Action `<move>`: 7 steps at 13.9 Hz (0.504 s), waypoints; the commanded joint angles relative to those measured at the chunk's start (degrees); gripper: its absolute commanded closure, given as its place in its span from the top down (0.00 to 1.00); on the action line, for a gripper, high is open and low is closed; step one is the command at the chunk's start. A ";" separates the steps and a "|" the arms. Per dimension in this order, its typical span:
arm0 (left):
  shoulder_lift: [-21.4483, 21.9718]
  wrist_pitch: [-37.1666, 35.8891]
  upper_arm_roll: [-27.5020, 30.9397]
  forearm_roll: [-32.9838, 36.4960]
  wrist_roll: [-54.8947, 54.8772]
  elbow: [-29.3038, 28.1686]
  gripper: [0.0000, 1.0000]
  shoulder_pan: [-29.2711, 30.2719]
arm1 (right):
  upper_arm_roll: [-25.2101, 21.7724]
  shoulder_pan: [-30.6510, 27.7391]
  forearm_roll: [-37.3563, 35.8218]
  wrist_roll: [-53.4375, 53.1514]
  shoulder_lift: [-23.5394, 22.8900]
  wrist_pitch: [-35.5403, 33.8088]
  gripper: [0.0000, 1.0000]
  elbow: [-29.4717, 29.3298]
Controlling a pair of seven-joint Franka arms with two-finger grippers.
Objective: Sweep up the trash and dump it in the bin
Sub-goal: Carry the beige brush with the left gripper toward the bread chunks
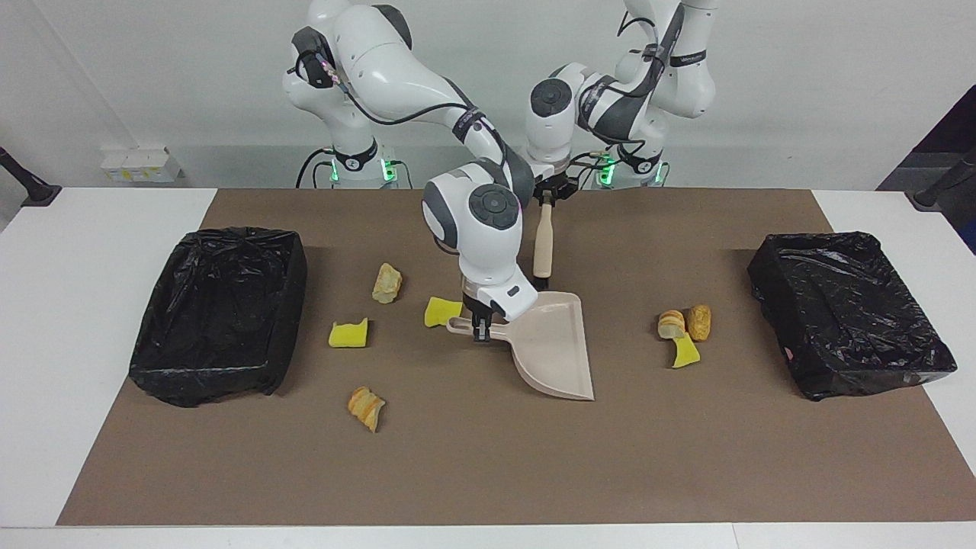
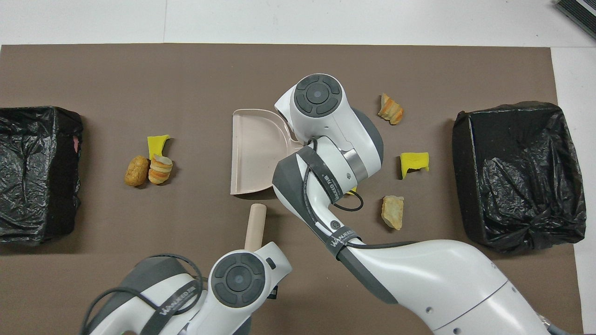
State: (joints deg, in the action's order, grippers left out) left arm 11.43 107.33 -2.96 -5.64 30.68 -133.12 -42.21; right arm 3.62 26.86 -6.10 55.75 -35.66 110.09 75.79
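- The brown mat (image 1: 488,457) covers most of the white table (image 1: 76,343), and the bins and trash rest on it.
- Two bins lined with black bags stand at the ends of the mat: one bin (image 1: 221,313) at the right arm's end, the other bin (image 1: 846,313) at the left arm's end.
- The beige dustpan (image 1: 553,351) is held a little above the middle of the mat, its handle pointing toward the right arm's end.
- The right gripper (image 1: 480,329) is down on the dustpan's handle, its fingers clenched around it.
- The left gripper (image 1: 547,197) hangs over the robots' edge of the mat, closed on a wooden brush handle (image 1: 542,244); the handle sticks out from it toward the dustpan, above the mat, nearer to the robots than the dustpan.
- The trash lies in two groups, all of it outside the pan and clear of both sets of jaws.
- Toward the right arm's end: a yellow chunk (image 1: 442,311) just beside the dustpan's handle and the right gripper, a second yellow chunk (image 1: 348,334), a tan lump (image 1: 386,283) and an orange-striped lump (image 1: 366,407).
- Toward the left arm's end, well apart from the left gripper: two bread-like lumps (image 1: 685,322) touching each other, with a third yellow chunk (image 1: 685,352) against them.
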 commanded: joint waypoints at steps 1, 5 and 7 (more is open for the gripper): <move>10.16 -10.87 0.06 -0.25 -3.60 -0.48 0.00 5.71 | 0.43 -0.49 -0.40 1.82 0.95 0.92 0.00 1.29; 10.98 -18.39 0.24 0.28 -5.01 3.65 0.00 19.49 | 0.43 -0.58 -0.49 2.17 0.95 0.74 0.00 1.12; 9.93 -15.85 0.24 0.28 -4.93 3.65 0.00 27.14 | 0.43 -0.58 -0.49 2.17 1.03 0.74 0.00 1.12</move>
State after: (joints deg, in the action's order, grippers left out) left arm 23.39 90.60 -2.16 -5.44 26.23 -130.57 -21.25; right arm 3.62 26.85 -6.10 55.80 -35.66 110.11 75.82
